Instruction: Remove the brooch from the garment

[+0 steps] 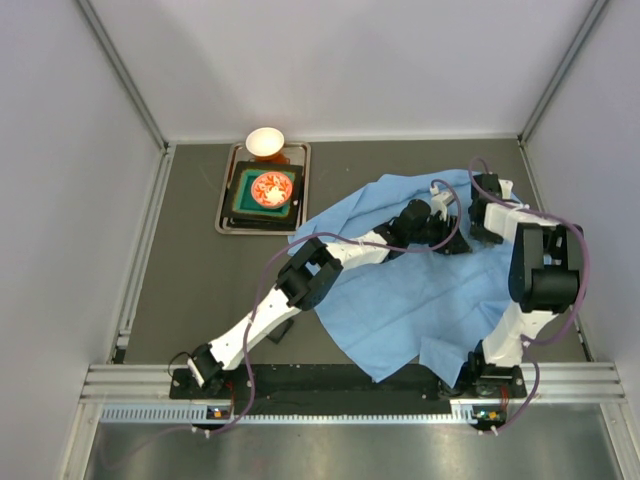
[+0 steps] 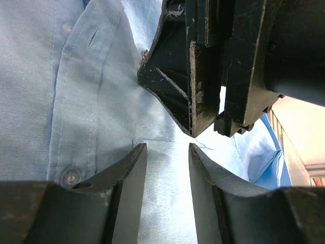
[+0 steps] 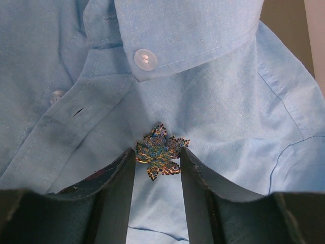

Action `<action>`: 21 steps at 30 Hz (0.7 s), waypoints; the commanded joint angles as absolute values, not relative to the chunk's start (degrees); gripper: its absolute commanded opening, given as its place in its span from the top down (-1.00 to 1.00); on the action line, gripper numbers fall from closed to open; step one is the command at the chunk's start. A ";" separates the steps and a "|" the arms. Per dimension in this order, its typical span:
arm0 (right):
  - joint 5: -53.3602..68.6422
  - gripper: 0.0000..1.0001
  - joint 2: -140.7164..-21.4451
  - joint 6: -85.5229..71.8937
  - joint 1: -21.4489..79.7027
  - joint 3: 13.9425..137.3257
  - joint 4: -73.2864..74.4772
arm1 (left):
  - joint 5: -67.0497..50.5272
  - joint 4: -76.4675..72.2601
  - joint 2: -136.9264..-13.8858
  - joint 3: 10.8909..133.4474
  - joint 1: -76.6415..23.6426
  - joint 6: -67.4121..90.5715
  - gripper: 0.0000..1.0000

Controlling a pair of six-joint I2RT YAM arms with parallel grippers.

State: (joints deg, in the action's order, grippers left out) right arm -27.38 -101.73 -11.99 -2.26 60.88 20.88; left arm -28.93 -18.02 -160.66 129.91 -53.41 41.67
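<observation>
The garment [image 1: 420, 300] is a light blue shirt spread over the right half of the table. The brooch [image 3: 160, 152] is a small leaf-shaped gold and blue ornament pinned just below the collar button [image 3: 145, 59]. My right gripper [image 3: 158, 151] has its two fingertips against the brooch's left and right edges. My left gripper [image 2: 167, 147] is open on flat shirt fabric [image 2: 76, 101] right beside the right gripper's black fingers [image 2: 203, 76]. In the top view both grippers, the left [image 1: 440, 222] and the right [image 1: 478, 225], meet at the shirt's far part. The brooch is hidden there.
A metal tray [image 1: 228, 215] at the back left holds a dark green box with a red-orange item [image 1: 270, 190]. A small white bowl [image 1: 265, 142] stands behind it. The shirt's hem reaches the table's near rail [image 1: 330, 385].
</observation>
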 commanded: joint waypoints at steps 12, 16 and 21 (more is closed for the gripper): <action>-28.65 0.14 -93.34 -14.85 -5.36 57.66 19.42 | -29.97 -18.11 -157.85 130.17 -53.88 41.40 0.11; -25.41 0.13 -92.29 -13.28 -4.66 57.21 17.59 | -30.15 -18.19 -157.94 130.34 -53.88 41.48 0.11; -24.87 0.05 -98.07 -11.25 -3.61 61.08 21.18 | -30.23 -18.19 -158.12 130.52 -53.88 41.66 0.10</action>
State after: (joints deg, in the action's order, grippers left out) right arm -25.78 -95.48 -12.38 -4.36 57.45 20.45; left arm -29.08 -18.02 -160.66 129.91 -53.41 41.87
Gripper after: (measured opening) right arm 0.469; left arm 0.449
